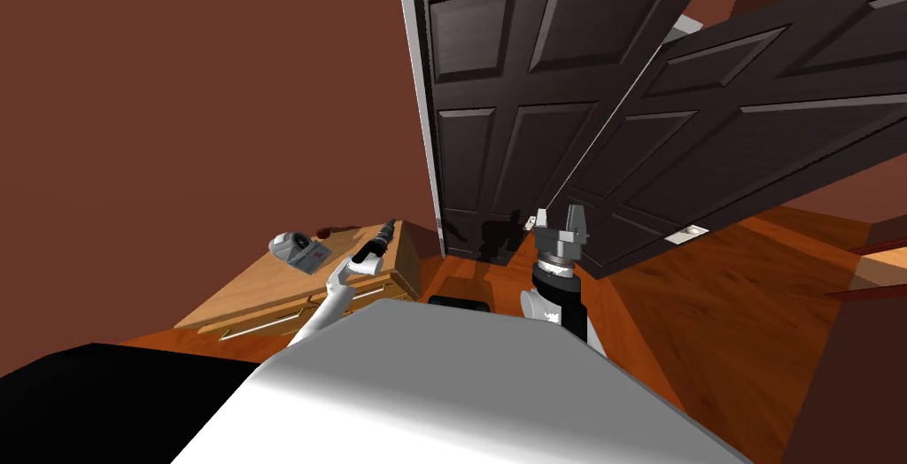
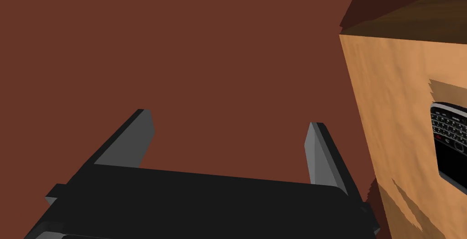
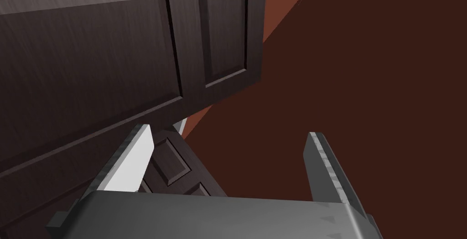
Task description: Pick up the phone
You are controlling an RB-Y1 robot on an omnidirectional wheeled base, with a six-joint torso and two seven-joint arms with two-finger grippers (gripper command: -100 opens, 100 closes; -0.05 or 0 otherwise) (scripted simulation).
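1. Count: 1 phone, 1 wooden cabinet, 1 grey gadget, 2 doors, 2 grippers.
2. Black slab phone with a silver rim and a small-key keypad (image 2: 449,142): rows of tiny keys with white markings and one red mark among them. Part of it is cut off by the frame edge.
3. The phone lies flat on the light orange-brown wood tabletop (image 1: 266,286) of a low cabinet with drawer fronts, left of centre in the head view. In the left wrist view it sits outboard of one finger, not between the two, with no contact.
4. Left gripper (image 2: 230,120): fingers spread wide, nothing between them, aimed at the plain red-brown wall (image 1: 177,87) past the tabletop's edge.
5. Right gripper (image 1: 559,212): centre of the head view, fingers apart and pointing up, holding nothing, close to the doors.
6. Rounded grey gadget with a dark round face (image 1: 297,251) sits on the same tabletop, near the wall. Can't tell what it is.
7. Two dark brown panelled doors: one upper centre (image 1: 505,87), one swung open at upper right (image 1: 762,131).
8. Orange-brown wood floor (image 1: 709,308) at lower right.
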